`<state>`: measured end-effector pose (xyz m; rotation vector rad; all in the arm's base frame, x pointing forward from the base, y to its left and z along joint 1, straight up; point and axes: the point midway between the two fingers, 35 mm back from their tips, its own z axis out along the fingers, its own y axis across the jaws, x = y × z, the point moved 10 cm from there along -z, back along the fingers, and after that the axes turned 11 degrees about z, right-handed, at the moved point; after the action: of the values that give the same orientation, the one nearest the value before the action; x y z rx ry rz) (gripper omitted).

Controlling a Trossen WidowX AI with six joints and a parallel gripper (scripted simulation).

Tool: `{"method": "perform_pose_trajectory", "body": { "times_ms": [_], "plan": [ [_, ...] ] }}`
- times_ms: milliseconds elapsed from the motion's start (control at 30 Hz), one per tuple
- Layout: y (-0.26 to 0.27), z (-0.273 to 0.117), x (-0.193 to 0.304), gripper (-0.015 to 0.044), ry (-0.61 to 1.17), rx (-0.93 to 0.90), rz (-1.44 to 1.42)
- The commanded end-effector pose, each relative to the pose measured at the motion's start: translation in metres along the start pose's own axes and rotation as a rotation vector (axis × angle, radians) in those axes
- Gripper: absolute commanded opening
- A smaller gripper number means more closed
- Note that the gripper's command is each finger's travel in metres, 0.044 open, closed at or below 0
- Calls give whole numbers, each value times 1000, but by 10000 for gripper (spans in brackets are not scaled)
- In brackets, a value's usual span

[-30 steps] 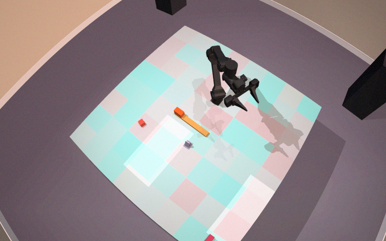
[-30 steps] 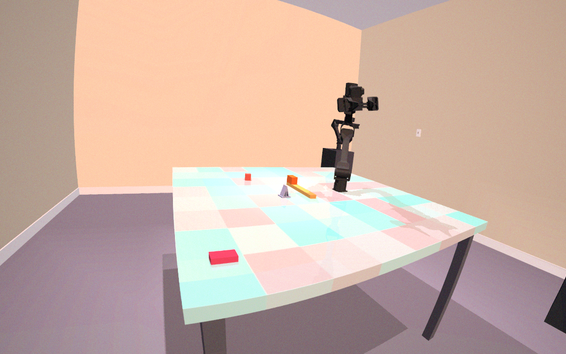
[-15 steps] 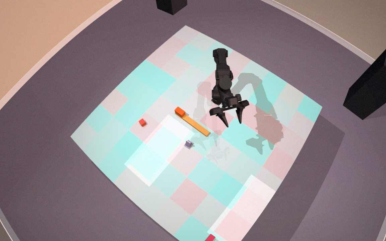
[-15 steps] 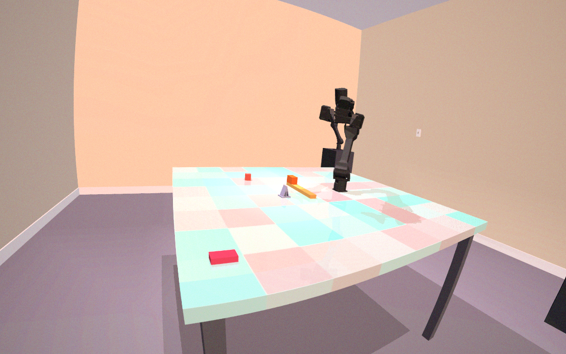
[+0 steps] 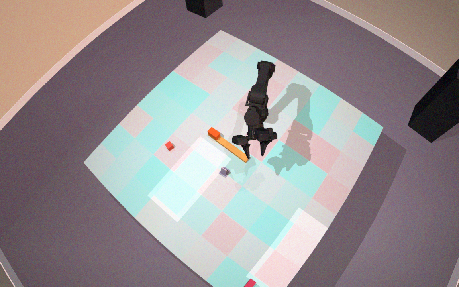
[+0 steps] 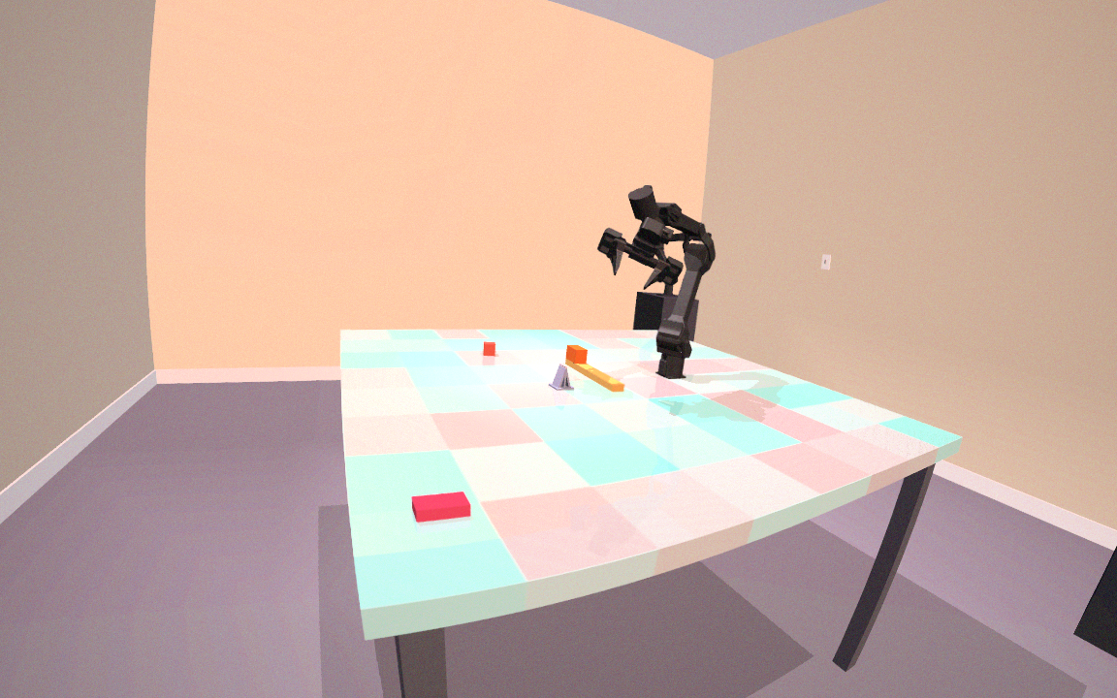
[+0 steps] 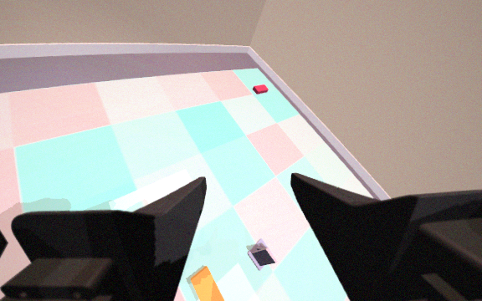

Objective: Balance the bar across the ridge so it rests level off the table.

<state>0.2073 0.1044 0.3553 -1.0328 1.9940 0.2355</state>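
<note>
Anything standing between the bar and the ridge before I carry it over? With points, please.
No object stands between the orange bar (image 5: 232,148) (image 6: 597,374) (image 7: 207,285) and the grey ridge (image 5: 224,171) (image 6: 560,378) (image 7: 262,256); the top view shows just tabletop (image 5: 220,205) there.
</note>
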Motion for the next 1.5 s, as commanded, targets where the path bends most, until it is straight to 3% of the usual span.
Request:
{"method": "perform_pose_trajectory", "body": {
  "times_ms": [0,433,900,1133,1467],
  "plan": [
    [-11,7,12,315,92,20,-50],
    [-47,21,63,315,427,-15,-217],
    [-77,17,121,315,720,-232,-349],
    [-86,11,147,315,806,-381,-391],
    [-83,30,169,315,807,-385,-392]
  ]
}}
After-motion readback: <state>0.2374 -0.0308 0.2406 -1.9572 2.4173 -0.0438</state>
